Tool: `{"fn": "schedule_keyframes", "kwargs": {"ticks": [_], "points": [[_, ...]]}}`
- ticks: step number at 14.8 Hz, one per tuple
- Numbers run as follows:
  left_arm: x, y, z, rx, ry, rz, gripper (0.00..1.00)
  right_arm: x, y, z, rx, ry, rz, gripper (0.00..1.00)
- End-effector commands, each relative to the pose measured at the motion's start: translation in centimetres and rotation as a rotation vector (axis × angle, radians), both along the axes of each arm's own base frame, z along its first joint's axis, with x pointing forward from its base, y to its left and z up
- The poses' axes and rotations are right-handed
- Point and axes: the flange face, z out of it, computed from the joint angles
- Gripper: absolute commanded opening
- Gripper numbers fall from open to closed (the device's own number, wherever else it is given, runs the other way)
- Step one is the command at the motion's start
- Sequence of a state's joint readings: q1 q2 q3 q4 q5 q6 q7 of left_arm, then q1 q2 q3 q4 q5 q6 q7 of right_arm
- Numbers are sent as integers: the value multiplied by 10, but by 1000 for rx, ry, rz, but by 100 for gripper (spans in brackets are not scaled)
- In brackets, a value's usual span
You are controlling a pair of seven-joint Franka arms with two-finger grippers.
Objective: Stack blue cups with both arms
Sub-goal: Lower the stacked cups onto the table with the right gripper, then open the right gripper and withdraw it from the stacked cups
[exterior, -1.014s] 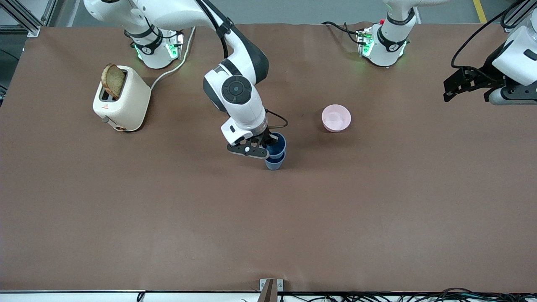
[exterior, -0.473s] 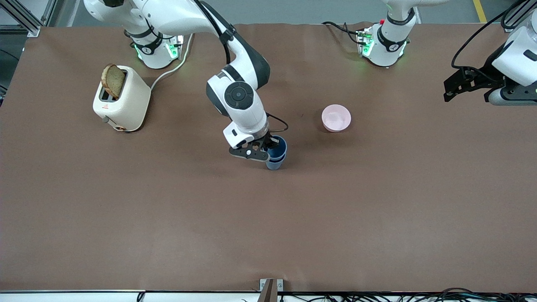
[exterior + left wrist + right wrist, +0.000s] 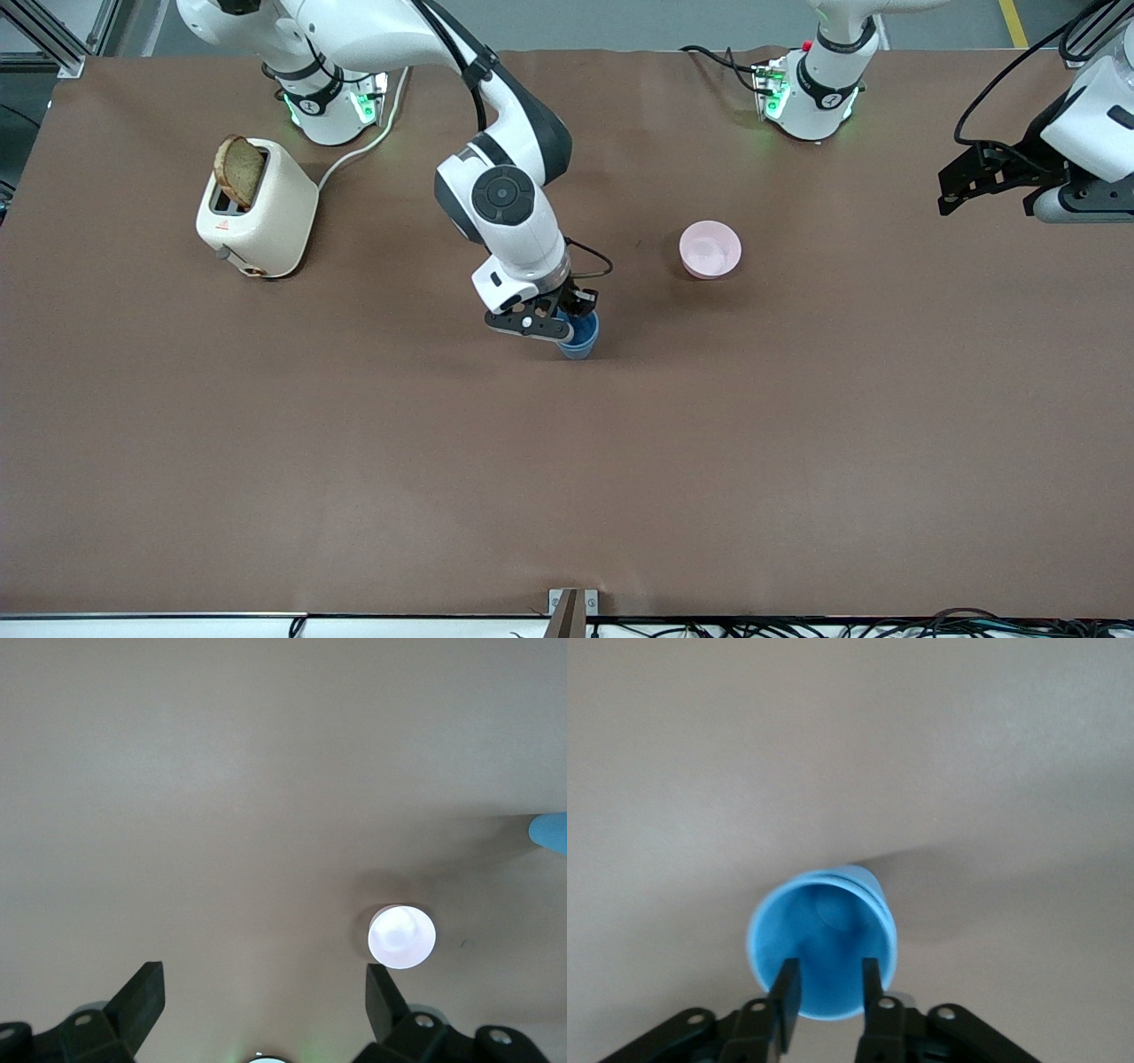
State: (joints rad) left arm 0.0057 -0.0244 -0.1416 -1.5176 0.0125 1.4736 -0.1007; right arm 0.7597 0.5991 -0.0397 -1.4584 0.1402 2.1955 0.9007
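The two blue cups [image 3: 579, 340] stand nested as one stack near the table's middle, and the right wrist view looks down into them [image 3: 822, 930]. The outer cup's rim [image 3: 866, 875] shows just past the inner one. My right gripper [image 3: 571, 312] hangs right over the stack, its fingers a little apart above the inner cup's rim [image 3: 828, 985]. My left gripper [image 3: 955, 188] waits high over the left arm's end of the table, wide open and empty [image 3: 263, 997]. A blue cup's edge [image 3: 551, 830] shows at the border of the left wrist view.
A pink bowl [image 3: 710, 249] sits beside the stack toward the left arm's end, and it also shows in the left wrist view [image 3: 401, 936]. A cream toaster [image 3: 257, 213] with a bread slice [image 3: 238, 170] stands near the right arm's base.
The upper blue cup has dropped fully into the lower one, so the stack is shorter. The right gripper's fingers have parted from the cup. The left arm has not moved.
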Motion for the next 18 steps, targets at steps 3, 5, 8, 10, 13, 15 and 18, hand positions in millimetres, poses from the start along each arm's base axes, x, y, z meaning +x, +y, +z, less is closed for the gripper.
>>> {"fn": "schedule_keyframes", "kwargs": {"ticks": [3, 5, 8, 10, 13, 15, 18], "points": [[-2, 4, 3, -7, -11, -7, 100, 36, -101, 89, -153, -28, -50, 88], [-2, 3, 3, -6, -13, -8, 100, 52, -162, 124, -189, -12, -63, 100], [-1, 3, 4, -7, -15, -8, 100, 62, -254, 166, -198, 40, -53, 100], [-1, 4, 3, -7, -14, -8, 100, 65, -323, 195, -190, 60, -44, 100], [-1, 15, 2, -9, -9, 14, 100, 62, -428, 230, -173, 66, -15, 100], [-2, 22, -2, -34, 1, 34, 100, 54, -502, 252, -168, 32, 17, 100], [-7, 23, -4, -32, -11, 38, 100, 21, -550, 287, -145, 46, 69, 100]]}}
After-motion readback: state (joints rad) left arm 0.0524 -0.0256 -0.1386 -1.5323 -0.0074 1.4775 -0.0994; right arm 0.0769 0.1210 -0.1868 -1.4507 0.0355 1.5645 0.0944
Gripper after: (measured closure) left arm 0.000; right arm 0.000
